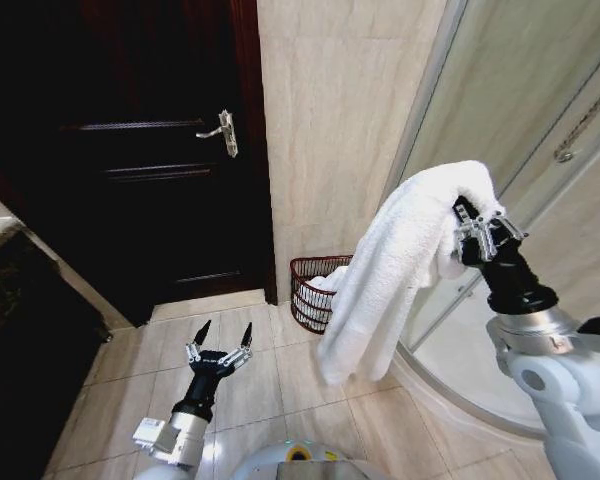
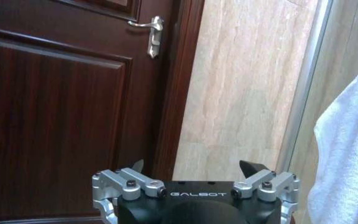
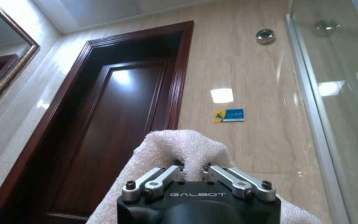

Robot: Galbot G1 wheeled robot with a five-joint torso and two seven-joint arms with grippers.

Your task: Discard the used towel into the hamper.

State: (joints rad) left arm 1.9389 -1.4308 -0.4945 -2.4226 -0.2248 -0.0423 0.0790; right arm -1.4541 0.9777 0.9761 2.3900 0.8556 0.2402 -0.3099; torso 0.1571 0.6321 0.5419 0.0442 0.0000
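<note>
hamper (image 1: 315,290) right side hidden behind hanging towel (image 1: 400,270), right gripper (image 1: 472,232) fingers buried in towel folds

Head cam is looking forward and down from up high, taking in the dark door (image 1: 130,150), tiled floor and shower glass (image 1: 540,120). Left wrist cam is sitting low, facing that door (image 2: 54,116) close up. Right wrist cam is tilting upward at the same door (image 3: 117,140) and wall.
</note>
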